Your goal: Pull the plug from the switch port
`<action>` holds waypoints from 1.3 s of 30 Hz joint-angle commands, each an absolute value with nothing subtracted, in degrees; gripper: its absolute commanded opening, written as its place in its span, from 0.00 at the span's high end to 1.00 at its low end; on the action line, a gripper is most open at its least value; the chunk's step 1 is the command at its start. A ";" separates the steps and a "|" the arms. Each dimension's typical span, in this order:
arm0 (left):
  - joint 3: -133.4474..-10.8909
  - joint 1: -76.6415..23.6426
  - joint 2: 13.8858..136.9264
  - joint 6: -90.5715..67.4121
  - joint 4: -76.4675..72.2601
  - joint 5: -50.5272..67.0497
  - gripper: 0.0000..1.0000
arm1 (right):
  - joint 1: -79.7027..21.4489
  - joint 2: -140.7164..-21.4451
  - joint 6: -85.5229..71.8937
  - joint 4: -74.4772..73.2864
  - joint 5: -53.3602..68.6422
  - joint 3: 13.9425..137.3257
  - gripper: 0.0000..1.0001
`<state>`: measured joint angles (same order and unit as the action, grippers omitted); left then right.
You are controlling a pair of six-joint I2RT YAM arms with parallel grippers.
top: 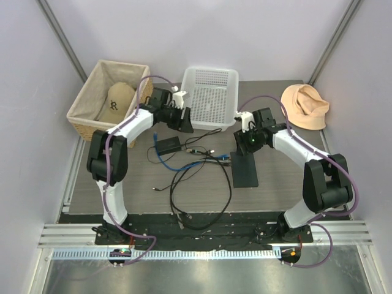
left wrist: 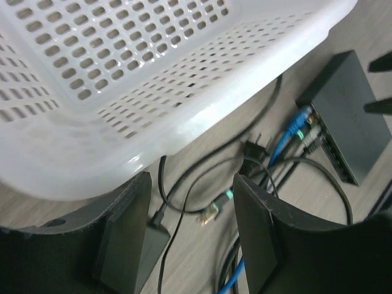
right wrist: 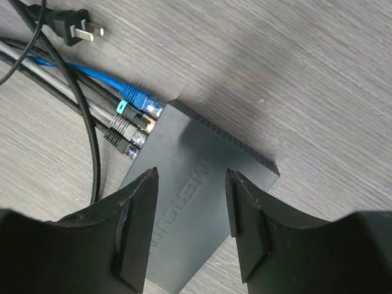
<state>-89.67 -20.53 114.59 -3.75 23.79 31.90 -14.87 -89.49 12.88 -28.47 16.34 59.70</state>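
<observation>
The switch [right wrist: 184, 147] is a flat matte-black box lying on the table, also seen in the top view as the switch [top: 246, 168]. Four plugs sit side by side in its narrow edge: a blue plug [right wrist: 136, 97], a black one with a green tab [right wrist: 124, 111], a grey one and another black one [right wrist: 117, 132]. My right gripper [right wrist: 191, 177] hangs open just above the switch's top face, jaws apart and holding nothing. My left gripper [left wrist: 191, 184] is open too, beside the white basket, over loose cables. From there the switch [left wrist: 352, 116] lies off to the right.
A white plastic basket [top: 209, 98] stands at the back centre, close over the left gripper. A wicker basket [top: 92, 92] holds a hat at the back left. A tan hat [top: 304, 105] lies back right. A black adapter brick [top: 168, 145], a loose mains plug [right wrist: 73, 27] and tangled cables [top: 196, 184] cover the table's middle.
</observation>
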 commanded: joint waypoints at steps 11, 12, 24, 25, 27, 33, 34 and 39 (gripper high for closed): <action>-88.85 -37.17 113.10 -5.18 16.44 43.52 0.39 | -14.68 -84.11 8.00 -27.60 21.62 52.04 0.60; -90.16 -38.13 114.33 -5.88 14.96 39.76 0.40 | -14.68 -84.02 7.82 -27.42 21.71 51.60 0.61; -91.14 -39.11 123.92 -7.39 5.27 27.60 0.39 | -14.33 -84.02 7.21 -28.30 21.27 51.85 0.62; -91.06 -39.20 124.45 -7.12 5.36 27.42 0.39 | -14.33 -84.02 7.12 -28.39 21.27 51.86 0.62; -90.53 -39.20 125.33 -7.12 5.36 28.12 0.39 | -14.24 -84.02 7.21 -28.48 21.09 52.38 0.62; -87.46 -39.90 125.95 -10.19 4.13 38.23 0.39 | -12.75 -84.11 7.38 -28.83 19.86 54.05 0.61; -87.02 -40.16 125.86 -10.89 3.96 38.41 0.39 | -12.48 -84.20 7.38 -28.83 19.86 54.31 0.61; -82.63 -41.48 124.02 -13.62 1.41 38.32 0.40 | -11.87 -84.81 7.82 -30.06 20.21 55.81 0.60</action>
